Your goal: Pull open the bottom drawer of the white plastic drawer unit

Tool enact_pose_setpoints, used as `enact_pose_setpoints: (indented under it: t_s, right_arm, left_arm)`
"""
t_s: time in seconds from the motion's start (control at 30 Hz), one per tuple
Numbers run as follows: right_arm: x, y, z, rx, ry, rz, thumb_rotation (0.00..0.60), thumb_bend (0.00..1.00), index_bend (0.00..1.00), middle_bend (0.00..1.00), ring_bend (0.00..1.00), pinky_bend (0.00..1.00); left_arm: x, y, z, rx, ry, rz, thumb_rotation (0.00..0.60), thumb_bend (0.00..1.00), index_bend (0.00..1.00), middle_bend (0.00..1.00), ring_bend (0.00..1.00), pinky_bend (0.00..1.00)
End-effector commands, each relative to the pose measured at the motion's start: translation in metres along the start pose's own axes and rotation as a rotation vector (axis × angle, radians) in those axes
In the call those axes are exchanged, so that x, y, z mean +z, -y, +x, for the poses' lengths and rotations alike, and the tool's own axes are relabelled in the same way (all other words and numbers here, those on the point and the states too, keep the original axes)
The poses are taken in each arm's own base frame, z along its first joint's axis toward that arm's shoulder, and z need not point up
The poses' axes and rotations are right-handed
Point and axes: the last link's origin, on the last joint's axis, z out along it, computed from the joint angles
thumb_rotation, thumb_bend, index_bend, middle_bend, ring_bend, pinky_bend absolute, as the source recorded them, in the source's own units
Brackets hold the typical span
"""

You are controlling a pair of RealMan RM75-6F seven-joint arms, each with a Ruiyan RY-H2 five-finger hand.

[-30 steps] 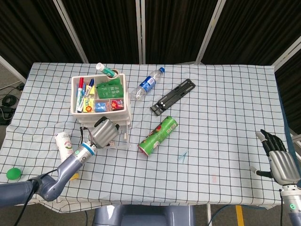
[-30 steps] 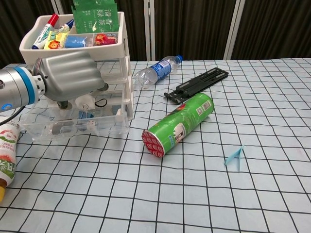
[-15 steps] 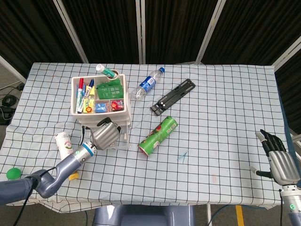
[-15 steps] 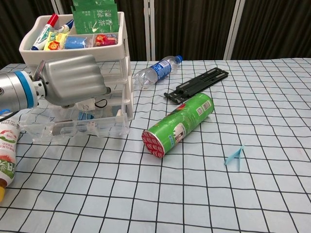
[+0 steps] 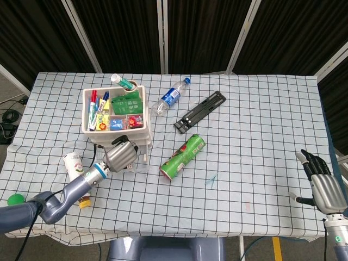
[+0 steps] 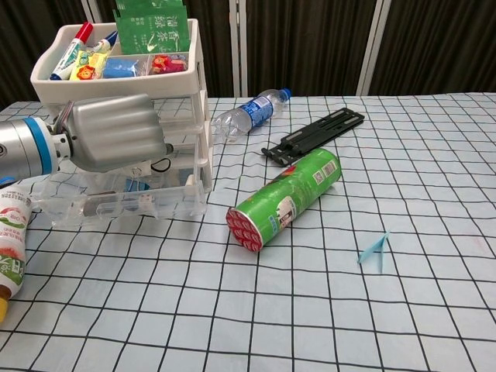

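I can make out two white Chinese characters — 绿茶 — on the green paper packet (image 6: 149, 21) standing in the white drawer unit's top tray; other labels are too blurred for me.

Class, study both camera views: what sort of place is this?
Probably a robot test lab: dark curtains screen a table under a checked cloth, scattered with props like a drawer unit and a green canister.

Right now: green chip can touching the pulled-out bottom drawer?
Apart. Chest view shows bare checked cloth between the green can and the clear bottom drawer; head view agrees.
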Motion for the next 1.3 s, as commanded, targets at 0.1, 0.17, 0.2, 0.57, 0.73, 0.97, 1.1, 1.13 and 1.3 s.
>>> enact_pose_setpoints:
  t_s: [0.1, 0.17, 0.2, 0.57, 0.73, 0.97, 1.1, 1.13, 1.3]
  right_arm:
    - [0.0, 0.0, 0.001, 0.002, -0.002, 0.0, 0.6, 0.02, 0.03, 0.0, 0.0, 0.0]
    - [0.0, 0.0, 0.0, 0.002, -0.001, 0.0, 0.6, 0.02, 0.03, 0.0, 0.0, 0.0]
    - [0.0, 0.0, 0.0, 0.002, 0.0, 0.001, 0.6, 0.02, 0.03, 0.0, 0.0, 0.0]
    - [0.0, 0.0, 0.0, 0.0, 0.001, 0.003, 0.6, 0.02, 0.03, 0.0, 0.0, 0.0]
    - [0.0, 0.001, -0.001, -0.002, 0.003, 0.003, 0.6, 0.02, 0.03, 0.0, 0.0, 0.0]
    - [-0.001, 0.002, -0.001, -0.004, 0.003, 0.007, 0.6, 0.02, 0.03, 0.0, 0.0, 0.0]
    - [-0.002, 0.002, -0.001, -0.005, -0.001, 0.009, 0.6, 0.02, 0.03, 0.0, 0.0, 0.0]
    - [-0.002, 0.003, -0.001, -0.007, -0.001, 0.009, 0.6, 0.02, 0.03, 0.0, 0.0, 0.0]
    - [-0.002, 0.003, -0.002, -0.01, 0.0, 0.01, 0.6, 0.02, 0.03, 0.0, 0.0, 0.0]
  left_arm:
    - [0.0, -0.004, -0.004, 0.002, 0.004, -0.01, 0.6, 0.2, 0.53, 0.97, 0.89, 0.77]
    - [0.0, -0.005, -0.005, -0.002, 0.005, -0.008, 0.6, 0.25, 0.54, 0.97, 0.89, 0.77]
    - [0.0, -0.005, -0.005, -0.003, 0.006, -0.007, 0.6, 0.28, 0.55, 0.97, 0.89, 0.77]
    - [-0.003, -0.007, -0.007, -0.005, 0.0, -0.012, 0.6, 0.45, 0.57, 0.97, 0.89, 0.77]
    - [-0.008, -0.002, 0.001, -0.021, -0.033, 0.013, 0.6, 0.45, 0.57, 0.97, 0.89, 0.77]
    - [-0.026, 0.011, 0.018, -0.06, -0.101, 0.063, 0.6, 0.45, 0.57, 0.97, 0.89, 0.77]
    - [-0.038, 0.02, 0.026, -0.096, -0.134, 0.101, 0.6, 0.45, 0.57, 0.97, 0.89, 0.77]
    - [-0.043, 0.024, 0.029, -0.114, -0.15, 0.121, 0.6, 0.45, 0.57, 0.97, 0.89, 0.77]
    - [-0.064, 0.036, 0.035, -0.186, -0.192, 0.185, 0.6, 0.45, 0.57, 0.97, 0.89, 0.77]
